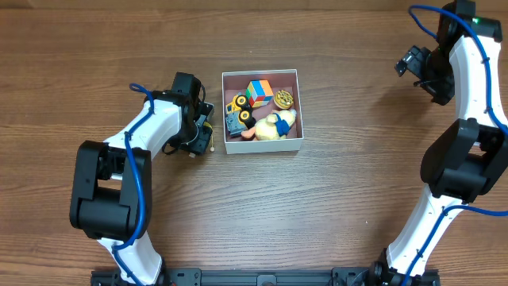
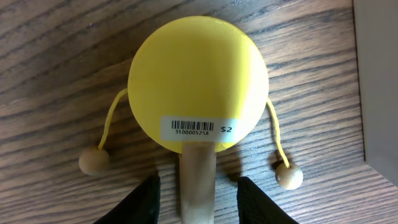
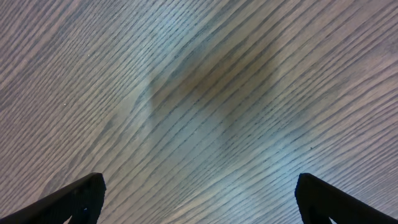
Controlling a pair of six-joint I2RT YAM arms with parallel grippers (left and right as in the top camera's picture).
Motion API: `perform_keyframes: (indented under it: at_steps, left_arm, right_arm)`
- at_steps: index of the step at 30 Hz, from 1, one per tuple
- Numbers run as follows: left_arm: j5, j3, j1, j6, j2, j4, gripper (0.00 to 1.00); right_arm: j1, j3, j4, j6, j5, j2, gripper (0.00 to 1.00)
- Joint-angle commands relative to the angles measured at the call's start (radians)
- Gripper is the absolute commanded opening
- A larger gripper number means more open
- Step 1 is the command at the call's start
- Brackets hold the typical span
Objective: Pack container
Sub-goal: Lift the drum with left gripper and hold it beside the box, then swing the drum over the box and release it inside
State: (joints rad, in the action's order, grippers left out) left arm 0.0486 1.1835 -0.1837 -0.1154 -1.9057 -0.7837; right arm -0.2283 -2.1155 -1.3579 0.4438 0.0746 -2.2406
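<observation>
The container [image 1: 263, 145] is a square white-walled box with a pinkish inside, at the table's middle. It holds a multicoloured cube [image 1: 259, 92], a yellow toy truck [image 1: 238, 106], a round cookie-like toy [image 1: 284, 99] and a yellow duck [image 1: 278, 125]. Just left of it, a yellow round drum toy [image 2: 198, 81] with a wooden handle and two beads on strings lies flat on the table. My left gripper [image 2: 198, 186] is open, its fingers either side of the handle with gaps. It is low at the container's left wall [image 1: 202, 127]. My right gripper [image 3: 199, 193] is open and empty.
The container's white wall shows at the right edge of the left wrist view [image 2: 379, 81]. The right arm [image 1: 414, 63] is raised at the far right back over bare wood-grain table.
</observation>
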Motion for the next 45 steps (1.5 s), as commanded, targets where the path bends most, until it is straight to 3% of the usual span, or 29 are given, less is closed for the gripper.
perform_keyframes:
  at_steps: [1,14,22,30,37,45]
  left_arm:
    - [-0.008,-0.006,-0.007,-0.019,-0.004,0.003,0.31]
    - [-0.008,-0.003,-0.007,-0.011,-0.003,0.003,0.19]
    - [-0.007,0.036,-0.007,0.019,-0.003,-0.019,0.04]
    - [-0.008,0.219,-0.007,0.026,-0.003,-0.144,0.04]
    - [0.003,0.499,-0.019,0.038,-0.003,-0.312,0.05]
    - [0.031,0.652,-0.166,0.038,-0.003,-0.311,0.12]
  right_arm:
    - [0.002,0.003,0.003,-0.002,0.002,0.005,1.00]
    - [0.002,0.003,0.004,-0.002,0.002,0.005,1.00]
    - [0.002,0.003,0.003,-0.002,0.002,0.005,1.00]
    - [0.002,0.003,0.004,-0.002,0.002,0.005,1.00]
    - [0.002,0.003,0.003,-0.002,0.002,0.005,1.00]
    - [0.002,0.003,0.004,-0.002,0.002,0.005,1.00]
